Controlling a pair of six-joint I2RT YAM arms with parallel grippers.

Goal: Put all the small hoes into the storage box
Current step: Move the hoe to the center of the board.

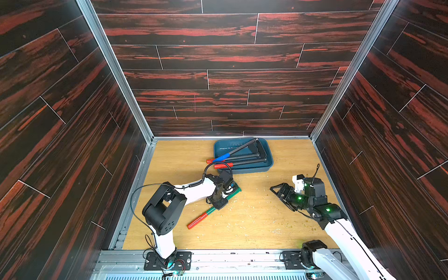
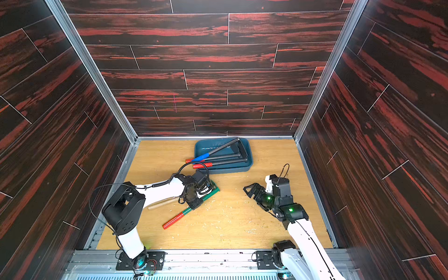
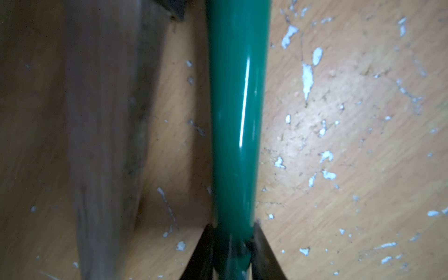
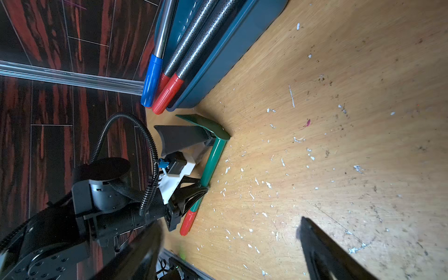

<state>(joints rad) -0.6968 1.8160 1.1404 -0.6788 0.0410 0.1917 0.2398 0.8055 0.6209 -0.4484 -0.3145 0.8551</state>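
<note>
**Left wrist view: pinching the small hoe [image 3: 238,109] in the left pincer [image 3: 232,244]**

Glossy green tube for a shaft, red grip on the near end, flat green blade on the far end. Lying flat and slantwise on the wooden surface [image 1: 254,225], outside the storage box [image 1: 252,169], blade end near its front wall; touching or not, cannot tell. Clamped mid-shaft, jaws pressed against both sides of the green tube. Right pincer [image 1: 278,196] spread wide above bare surface, well apart from the hoe, holding nothing. In the box, three other tools [image 1: 247,158] with dark shafts, blue and red grips jutting over the rim.

Hard to read: mid-shaft and part of the blade covered by the left wrist in both top views. Beside the green blade in the right wrist view, a dark blade [image 4: 181,140], its handle hidden. Under the left arm in a top view, a pale wooden handle [image 2: 161,204], far end cut off. Next to the shaft in the left wrist view, a blurred brown bar [image 3: 104,145], too soft to name.
</note>
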